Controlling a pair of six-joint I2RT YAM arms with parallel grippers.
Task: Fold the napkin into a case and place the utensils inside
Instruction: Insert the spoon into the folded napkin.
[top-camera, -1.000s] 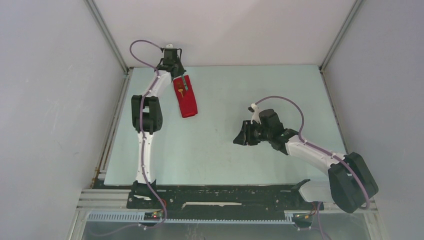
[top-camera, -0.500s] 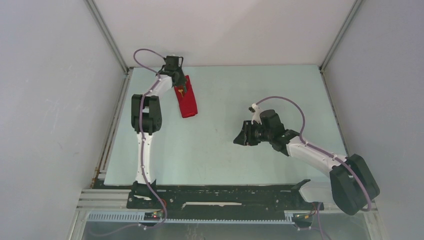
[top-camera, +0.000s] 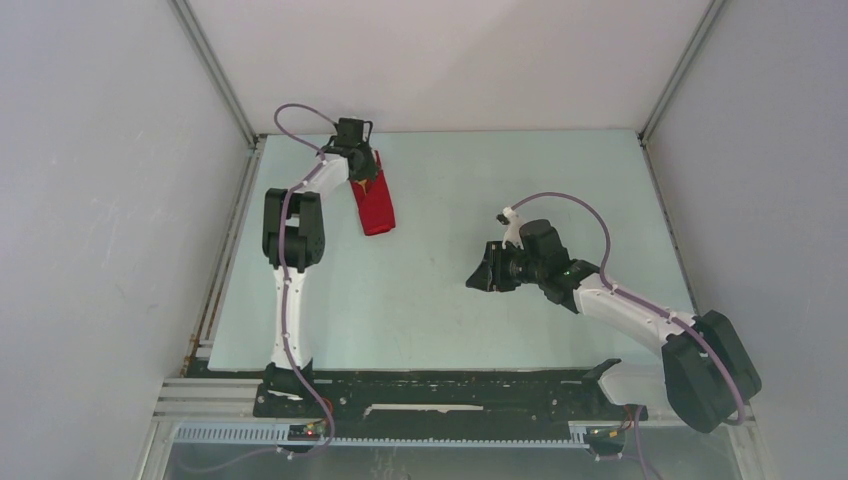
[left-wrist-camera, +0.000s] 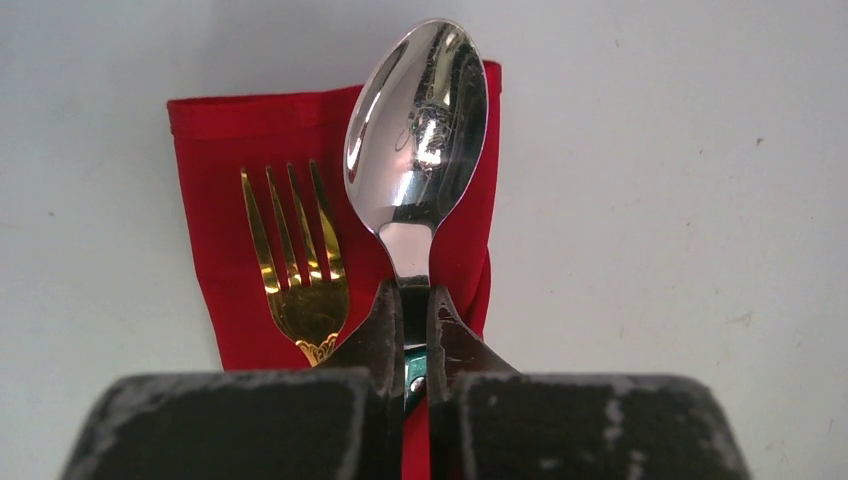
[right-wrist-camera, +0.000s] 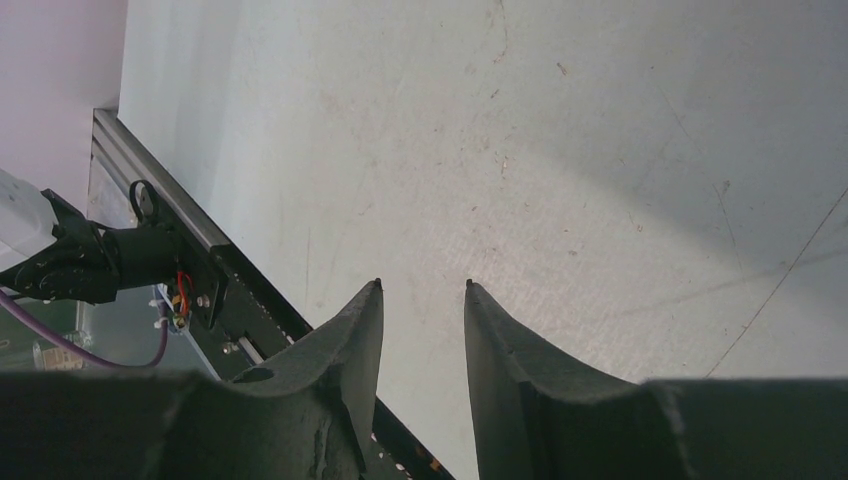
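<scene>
red cloth folded into the narrow case lies near the far left corner of the table. the gold fork rests on it, tines toward the far end. the left gripper is clamped on the neck of the silver spoon, whose bowl overlaps the case's far edge. the right gripper hovers mid-table, fingers slightly apart.

the case is a narrow red cloth packet lying flat near the far left corner of the worktop, slanted a little. a small gold fork rests on the red cloth, tines toward the folded end. just beside it the shiny silver spoon, hollow side up, reaches past that end, its neck pinched in the left pincer. a sliver of dark teal shows below the neck.
</scene>
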